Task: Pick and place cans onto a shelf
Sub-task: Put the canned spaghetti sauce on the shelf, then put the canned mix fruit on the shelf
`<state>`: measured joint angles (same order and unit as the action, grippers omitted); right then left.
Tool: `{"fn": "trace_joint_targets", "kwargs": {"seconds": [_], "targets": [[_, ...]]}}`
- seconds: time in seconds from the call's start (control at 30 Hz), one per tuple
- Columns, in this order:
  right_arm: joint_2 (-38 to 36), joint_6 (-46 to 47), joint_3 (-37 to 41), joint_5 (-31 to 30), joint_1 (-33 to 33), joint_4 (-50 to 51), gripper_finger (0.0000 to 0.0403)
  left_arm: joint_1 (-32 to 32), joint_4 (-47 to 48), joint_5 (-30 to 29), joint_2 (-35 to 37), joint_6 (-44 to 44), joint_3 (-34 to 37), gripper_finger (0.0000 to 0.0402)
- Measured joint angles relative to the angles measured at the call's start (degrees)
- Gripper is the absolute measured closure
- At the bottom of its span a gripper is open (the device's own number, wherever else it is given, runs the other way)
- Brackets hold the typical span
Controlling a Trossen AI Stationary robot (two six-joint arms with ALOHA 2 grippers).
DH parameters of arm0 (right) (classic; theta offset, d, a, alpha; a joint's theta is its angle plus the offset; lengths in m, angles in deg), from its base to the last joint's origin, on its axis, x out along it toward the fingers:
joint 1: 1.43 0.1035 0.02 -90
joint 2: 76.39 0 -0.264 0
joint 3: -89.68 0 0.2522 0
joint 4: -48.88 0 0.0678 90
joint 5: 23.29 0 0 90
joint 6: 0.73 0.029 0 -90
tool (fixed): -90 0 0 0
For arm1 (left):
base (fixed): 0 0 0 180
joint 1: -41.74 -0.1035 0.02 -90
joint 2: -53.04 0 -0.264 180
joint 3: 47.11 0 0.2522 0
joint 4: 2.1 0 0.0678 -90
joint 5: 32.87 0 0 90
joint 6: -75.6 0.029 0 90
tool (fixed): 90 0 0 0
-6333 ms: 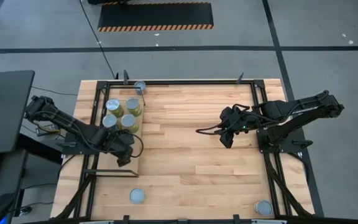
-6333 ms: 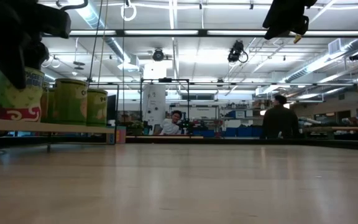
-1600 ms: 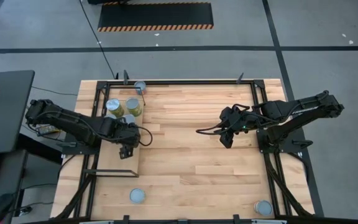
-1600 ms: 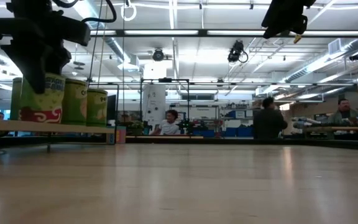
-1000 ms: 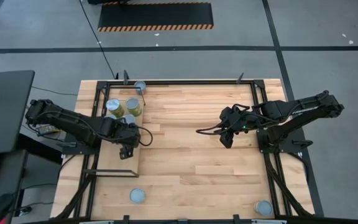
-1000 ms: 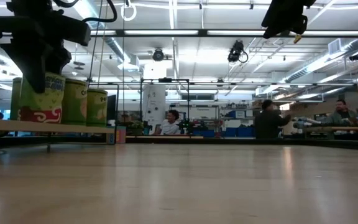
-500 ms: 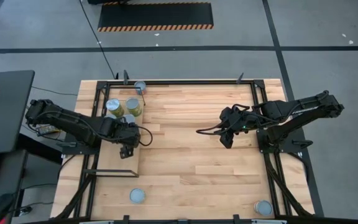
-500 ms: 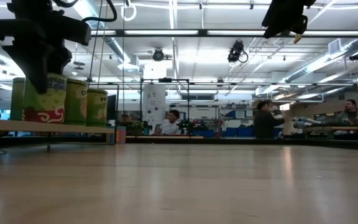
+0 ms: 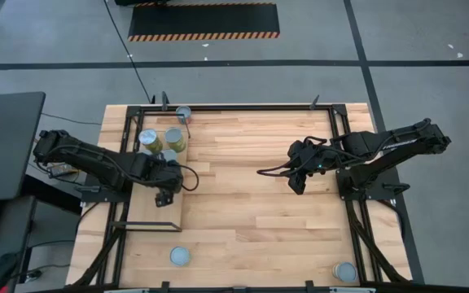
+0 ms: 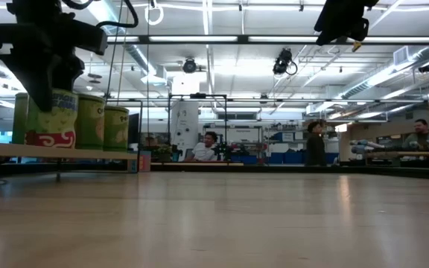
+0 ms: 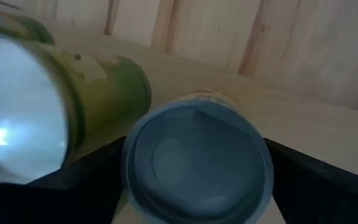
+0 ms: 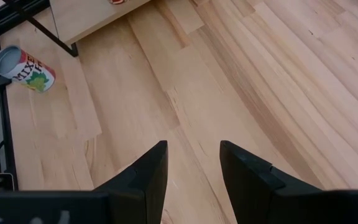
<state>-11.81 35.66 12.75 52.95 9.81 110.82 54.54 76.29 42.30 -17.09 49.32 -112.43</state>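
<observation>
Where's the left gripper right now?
High view: the left gripper is over the shelf at the table's left side, around a can beside the other cans.

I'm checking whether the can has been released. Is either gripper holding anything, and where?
Cannot be told: the left gripper straddles a can at its sides on the shelf. The right gripper holds nothing.

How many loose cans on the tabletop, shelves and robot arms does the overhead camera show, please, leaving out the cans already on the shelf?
Loose cans on the tabletop: 3
Shelf: 0
Robot arms: 0
Total: 3
</observation>
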Motion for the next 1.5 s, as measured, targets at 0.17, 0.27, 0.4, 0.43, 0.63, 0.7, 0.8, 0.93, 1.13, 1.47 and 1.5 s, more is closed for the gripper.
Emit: {"fn": "trace_joint_targets", "kwargs": {"seconds": [0.17,0.27,0.4,0.43,0.63,0.7,0.8,0.93,1.13,1.47,1.5], "targets": [[0.0,0.0,0.0,0.0,0.0,-0.1,0.0249,-0.1,2.3,-0.5,0.0,0.1,-2.5,0.005],[0.0,0.0,0.0,0.0,0.0,-0.1,0.0249,-0.1,3.2,-0.6,0.0,1.4,-3.9,0.0049],[0.0,-0.1,0.0,0.0,0.0,-0.1,0.0249,-0.1,3.6,-0.6,0.0,1.7,-5.0,0.0049],[0.0,-0.1,0.0,0.0,0.0,-0.1,0.0249,-0.1,4.0,-0.6,0.0,1.5,-5.3,0.0049],[0.0,-0.5,0.0,0.0,0.0,-0.1,0.0249,-0.1,5.2,-0.4,0.0,1.5,-8.6,0.0049],[0.0,-0.5,0.0,0.0,0.0,-0.1,0.0249,-0.1,6.1,0.2,0.0,1.5,-10.8,0.0049],[0.0,-0.6,0.0,0.0,0.0,-0.1,0.0249,-0.1,6.9,2.3,0.0,1.4,-15.4,0.0049],[0.0,-0.8,0.0,0.0,0.0,-0.1,0.0249,0.7,6.5,4.9,0.0,-0.1,-22.1,0.0049],[0.0,-6.5,0.0,0.0,0.0,-0.1,0.0249,4.4,4.4,5.2,-1.3,-5.0,-30.4,0.005],[0.0,-9.2,0.0,6.1,0.0,-0.2,0.0249,10.4,8.5,10.9,-14.1,-21.0,-45.3,0.0056],[0.0,-9.2,0.0,6.1,0.0,-0.2,0.0249,10.8,9.4,12.5,-15.5,-23.4,-47.1,0.0056]]}}
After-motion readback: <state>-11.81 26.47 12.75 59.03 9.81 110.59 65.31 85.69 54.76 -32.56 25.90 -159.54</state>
